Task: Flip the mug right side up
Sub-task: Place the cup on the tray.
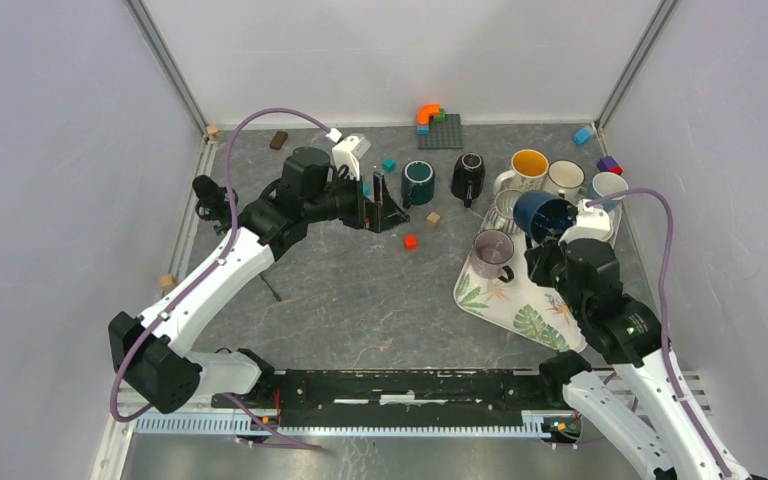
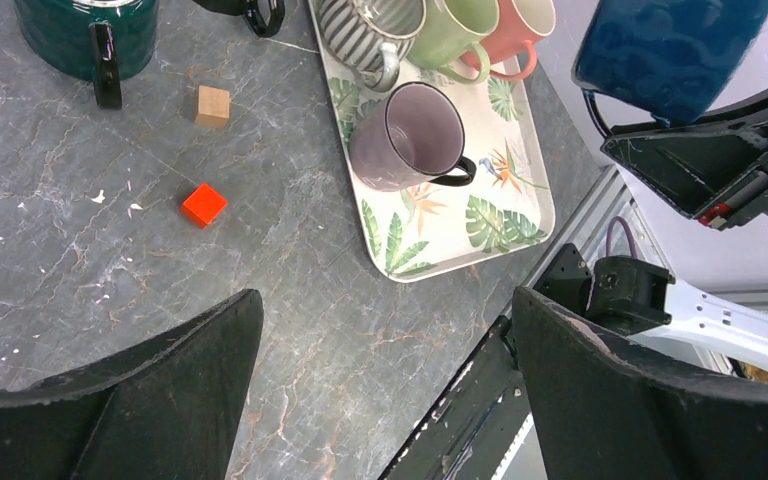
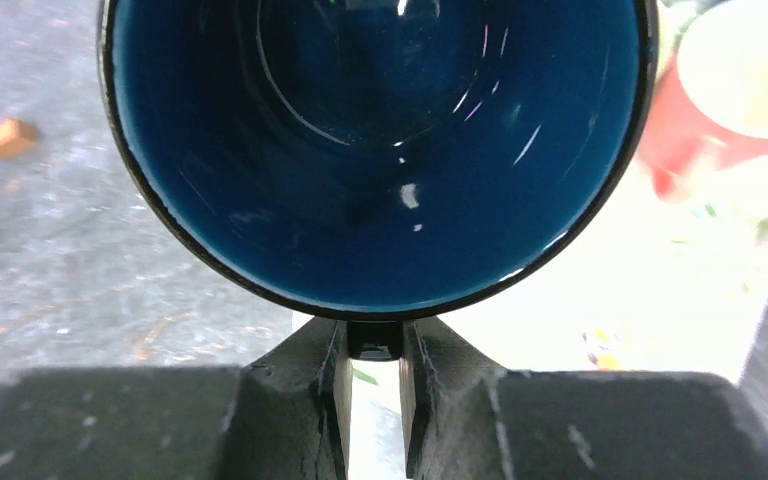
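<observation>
Blue-glazed and glossy inside, the mug (image 3: 380, 150) hangs off the surface on the right side of the table, above the far part of the leaf-print tray (image 1: 520, 300). It is just beyond the purple mug (image 1: 493, 252) that stands on the tray. The right gripper (image 3: 374, 350) is clenched on its handle, the two fingers pinched on the dark strap just below the rim.

The relation that matters is the mug's long axis against the gripper. The right wrist view looks straight down the mouth to the base, so the axis runs roughly along the fingers, mouth toward the wrist and base pointing away. From above, the mug (image 1: 545, 215) shows part of its opening, so it lies tilted rather than inverted or upright. My reading is that the wrist has yet to swing the base down toward the tray before the mug can be set on it.

The left gripper (image 1: 385, 205) is well apart at the far left-centre, beside a dark green mug (image 1: 418, 183). Its jaws are spread wide and hold nothing, so the right arm is the one placed to finish.
</observation>
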